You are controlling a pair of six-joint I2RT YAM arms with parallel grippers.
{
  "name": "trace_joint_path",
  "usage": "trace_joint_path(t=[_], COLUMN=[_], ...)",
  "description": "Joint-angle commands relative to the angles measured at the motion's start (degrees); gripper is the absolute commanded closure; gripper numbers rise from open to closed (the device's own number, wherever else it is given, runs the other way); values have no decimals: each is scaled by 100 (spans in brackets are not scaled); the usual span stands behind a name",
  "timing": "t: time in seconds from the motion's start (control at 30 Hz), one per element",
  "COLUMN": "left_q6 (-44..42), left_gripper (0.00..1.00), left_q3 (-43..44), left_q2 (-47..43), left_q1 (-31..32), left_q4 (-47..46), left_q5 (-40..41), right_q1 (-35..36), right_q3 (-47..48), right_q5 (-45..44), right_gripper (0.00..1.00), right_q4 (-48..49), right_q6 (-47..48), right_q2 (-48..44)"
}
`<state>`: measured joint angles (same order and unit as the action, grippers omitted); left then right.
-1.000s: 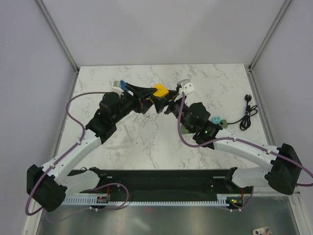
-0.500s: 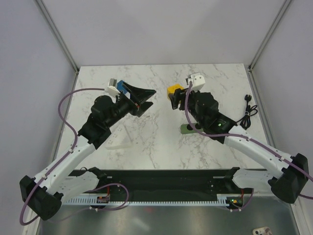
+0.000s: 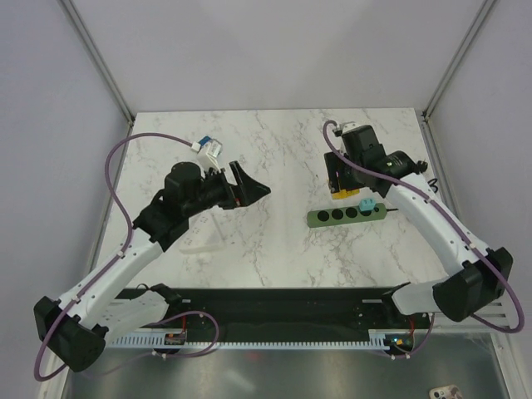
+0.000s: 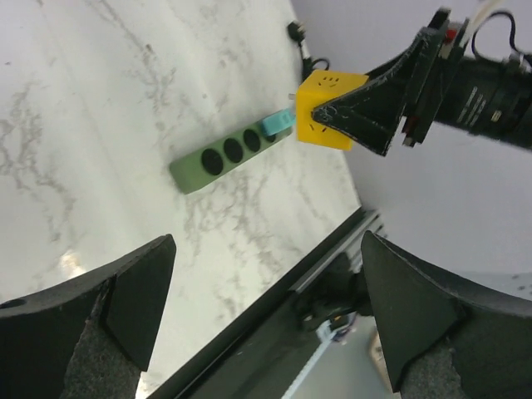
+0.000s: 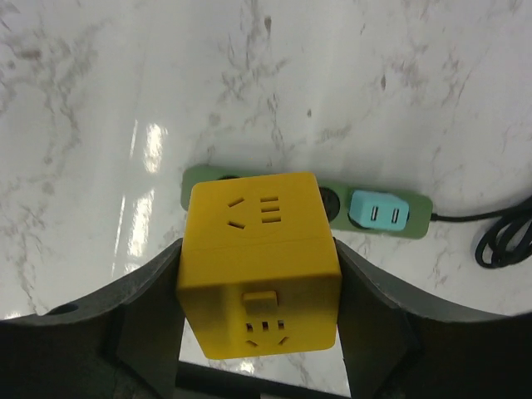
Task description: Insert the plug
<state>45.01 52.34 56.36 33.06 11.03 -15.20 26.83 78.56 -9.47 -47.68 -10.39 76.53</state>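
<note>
Right wrist view has the right pincer (image 5: 259, 278) pinching the plug (image 5: 259, 266) by two opposite sides, one dark finger (image 5: 137, 312) on each. The yellow cube's top face shows slot openings, and it hides the middle of the dark green socket strip (image 5: 208, 179) lying on the marble desk (image 5: 100, 91). A teal adapter (image 5: 378, 209) sits in the strip's end beside the black cord (image 5: 499, 241). From the left wrist, the plug (image 4: 328, 110) hangs in the air above the strip (image 4: 220, 158), not seated in any of the three round sockets. The left pincer (image 4: 249, 316) is spread wide and carries nothing, well apart from the strip.
</note>
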Motion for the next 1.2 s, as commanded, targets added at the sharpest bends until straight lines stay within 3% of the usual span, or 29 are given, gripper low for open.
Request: trace_joint_path(t=[0.0,0.17,0.4,0.77,1.17], left_q6=[-1354,-2189,-2629,-2744,-2735], left_gripper=[0,0,0,0,0], left_q3=[225,128,-417,-734,-804], left_q2=[16,-134,-538,-986,-1206], left_q1=[-45,-45,-45,-36,-45], left_q4=[628,953,928,822,752], left_q5=[-132,183,904,1186,1283], right_q1=[-230,-397,-407,-503,-776], right_q3=[142,124,352,1091,669], right_q5=[455,876,579,675,930], right_gripper=[100,100,100,100,100], right_q4=[-1024,-998,-1103,-1516,-1384], right_q6=[169,134,-67,-323,-367], right_q2=[353,888,1706,2682,2709])
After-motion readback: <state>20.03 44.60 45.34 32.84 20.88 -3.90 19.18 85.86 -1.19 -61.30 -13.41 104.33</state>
